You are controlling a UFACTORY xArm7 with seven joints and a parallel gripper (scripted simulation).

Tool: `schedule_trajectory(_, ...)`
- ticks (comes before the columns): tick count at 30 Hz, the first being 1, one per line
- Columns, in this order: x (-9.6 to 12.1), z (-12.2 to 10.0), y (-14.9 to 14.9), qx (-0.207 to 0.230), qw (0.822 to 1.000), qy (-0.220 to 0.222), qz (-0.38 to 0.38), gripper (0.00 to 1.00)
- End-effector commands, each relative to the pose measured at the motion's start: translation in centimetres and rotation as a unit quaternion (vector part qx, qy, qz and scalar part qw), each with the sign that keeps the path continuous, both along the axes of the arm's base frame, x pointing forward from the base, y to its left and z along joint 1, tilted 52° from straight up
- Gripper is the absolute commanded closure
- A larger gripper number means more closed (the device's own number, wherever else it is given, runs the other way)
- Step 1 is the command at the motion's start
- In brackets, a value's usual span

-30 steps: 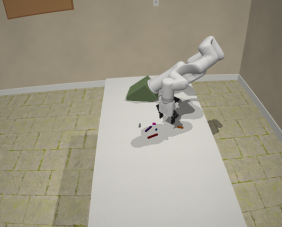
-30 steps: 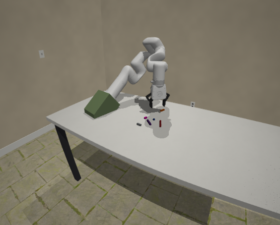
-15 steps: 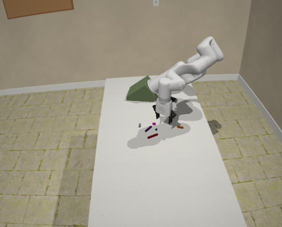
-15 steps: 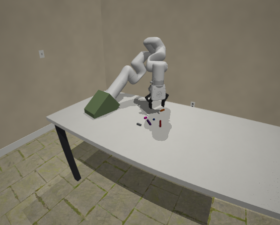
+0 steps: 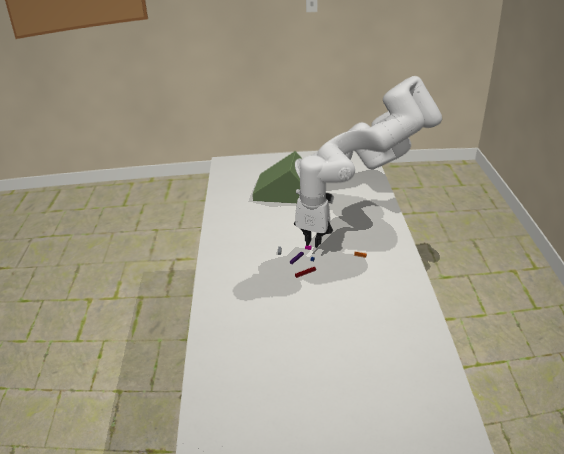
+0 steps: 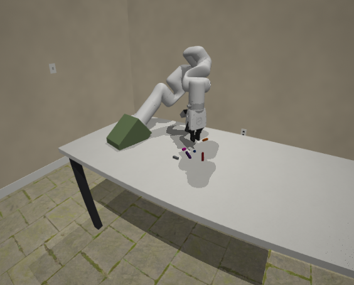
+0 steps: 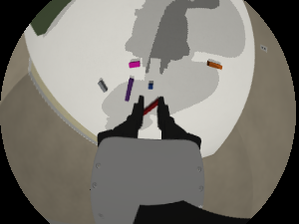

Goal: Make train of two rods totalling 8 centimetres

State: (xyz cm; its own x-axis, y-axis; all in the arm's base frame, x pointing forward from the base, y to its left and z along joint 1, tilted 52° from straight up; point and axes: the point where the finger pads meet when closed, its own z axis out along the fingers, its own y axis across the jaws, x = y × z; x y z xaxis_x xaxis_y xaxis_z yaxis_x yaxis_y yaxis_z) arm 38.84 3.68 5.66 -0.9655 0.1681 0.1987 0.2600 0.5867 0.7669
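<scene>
Six rods lie flat and apart on the white table. The magenta rod (image 5: 308,247) (image 6: 184,149) (image 7: 134,64) is farthest back, the purple rod (image 5: 296,258) (image 6: 188,154) (image 7: 130,90) slants just in front of it, and the small blue rod (image 5: 312,259) (image 6: 194,151) (image 7: 150,86) lies beside that. The red rod (image 5: 305,272) (image 6: 203,156) (image 7: 152,106) lies nearer the front. My gripper (image 5: 312,242) (image 6: 196,138) (image 7: 150,103) points straight down above this cluster. Its fingers stand narrowly apart with nothing between them. In the wrist view the red rod shows through the gap.
A grey rod (image 5: 279,250) (image 6: 175,157) (image 7: 102,86) lies alone to one side and an orange rod (image 5: 360,254) (image 6: 204,139) (image 7: 213,64) to the other. The arm's green wedge base (image 5: 277,180) (image 6: 128,132) stands at the table's back end.
</scene>
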Motion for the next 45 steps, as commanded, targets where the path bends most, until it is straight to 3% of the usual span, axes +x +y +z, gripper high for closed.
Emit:
schedule_trajectory(1,0.12,0.01,-0.23,0.000,1.000,-0.002,-0.001,0.76)
schedule_trajectory(45,0.15,-0.61,0.56,0.000,1.000,-0.002,-0.001,0.76)
